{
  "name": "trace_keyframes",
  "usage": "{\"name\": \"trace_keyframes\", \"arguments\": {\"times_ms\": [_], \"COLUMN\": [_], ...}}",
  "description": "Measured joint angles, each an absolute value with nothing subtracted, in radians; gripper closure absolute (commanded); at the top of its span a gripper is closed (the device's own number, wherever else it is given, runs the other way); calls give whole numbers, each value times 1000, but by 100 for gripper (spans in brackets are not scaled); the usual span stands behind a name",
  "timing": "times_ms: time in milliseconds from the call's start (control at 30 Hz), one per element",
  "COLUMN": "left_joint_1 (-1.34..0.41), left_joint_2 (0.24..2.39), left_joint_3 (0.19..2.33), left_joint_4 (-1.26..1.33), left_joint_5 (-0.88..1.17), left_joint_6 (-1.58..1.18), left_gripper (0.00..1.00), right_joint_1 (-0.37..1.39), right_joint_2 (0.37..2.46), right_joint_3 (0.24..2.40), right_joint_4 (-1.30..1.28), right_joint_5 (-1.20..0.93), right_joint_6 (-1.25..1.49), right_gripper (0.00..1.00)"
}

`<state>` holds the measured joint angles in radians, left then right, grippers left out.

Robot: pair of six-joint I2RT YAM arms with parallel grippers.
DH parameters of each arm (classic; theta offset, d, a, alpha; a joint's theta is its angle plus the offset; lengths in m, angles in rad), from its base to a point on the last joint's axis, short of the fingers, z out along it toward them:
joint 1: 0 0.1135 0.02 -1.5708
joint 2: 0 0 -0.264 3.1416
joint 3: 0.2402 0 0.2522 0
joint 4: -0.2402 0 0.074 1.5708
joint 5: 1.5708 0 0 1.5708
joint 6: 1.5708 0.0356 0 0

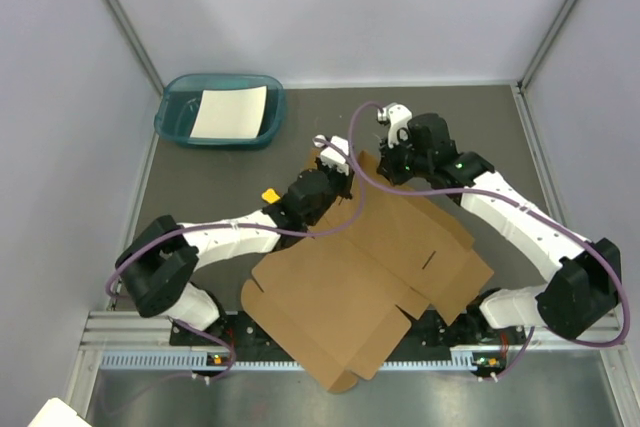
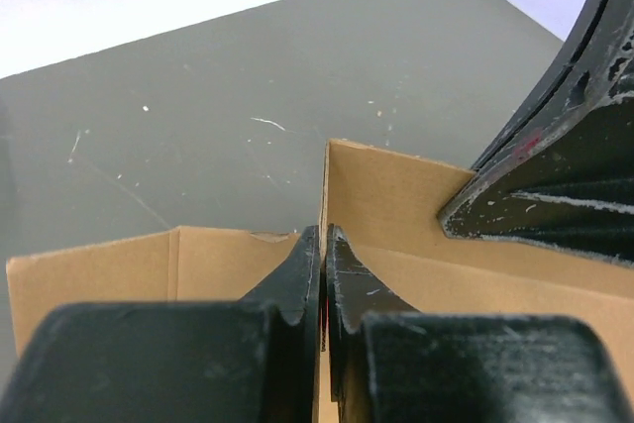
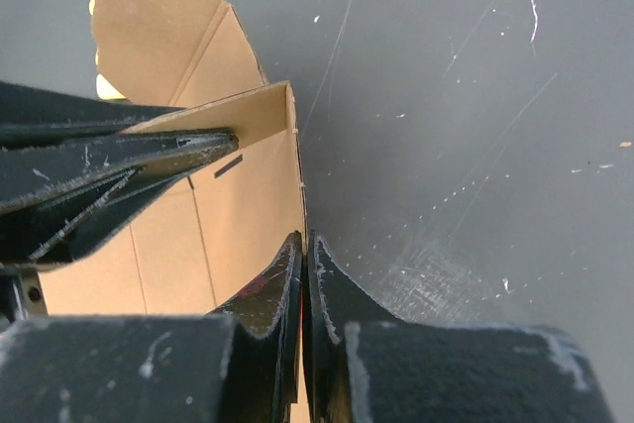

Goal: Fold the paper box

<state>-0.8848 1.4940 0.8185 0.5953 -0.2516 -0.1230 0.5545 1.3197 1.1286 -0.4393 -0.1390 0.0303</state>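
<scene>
Currently the box (image 1: 370, 277) lies mostly flat on the bench (image 1: 320, 112), spreading from the near edge between the arm bases toward the middle. Its far end is raised where both arms meet. The left end effector (image 2: 322, 237) is clenched on the top edge of an upright flap. Its wrist view shows the cardboard edge running straight down between the fingers, with another panel standing at an angle to the left. The right end effector (image 3: 304, 245) is clenched too, pinching a cardboard wall at its edge just beside a corner, and the left arm's fingers show close by inside that corner. From above, the two sit near each other at the far end of the box, one on each side of the raised part.

I judge the pairing deliberate: corrugated walls tend to spring back along their creases, so one pinch holds a wall upright while the other squares the adjoining flap to it. Gripping at the top edge gives leverage about the crease. Most of the cardboard is unfolded, so the task looks early. A teal tray (image 1: 175, 119) with a white sheet (image 1: 230, 112) sits at the far left, well apart from the work
</scene>
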Motion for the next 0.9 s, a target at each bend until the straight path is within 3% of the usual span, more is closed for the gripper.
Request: {"name": "trace_keyframes", "arguments": {"times_ms": [233, 467, 567, 633, 733, 900], "left_joint_1": [-1009, -1037, -1040, -1041, -1031, -970], "left_joint_2": [1596, 1656, 1657, 1652, 1598, 1387], "left_joint_3": [908, 963, 963, 963, 940, 914], "left_joint_4": [583, 547, 539, 530, 503, 406], "left_joint_5": [-630, -764, -781, -801, -830, -835], "left_joint_6": [-213, -309, -324, -319, -294, -278], "left_gripper": [100, 100, 72, 45, 23, 21], "right_joint_1": [560, 560, 561, 561, 561, 561], "right_joint_2": [1328, 1346, 1348, 1348, 1348, 1348], "right_joint_3": [1129, 1129, 1129, 1128, 1128, 1128], "right_joint_4": [-434, -432, -430, -431, -431, -431], "right_joint_5": [-111, -91, -91, -92, -91, -89], "right_joint_6": [47, 49, 48, 46, 41, 14], "right_gripper": [100, 100, 100, 100, 100, 100]}}
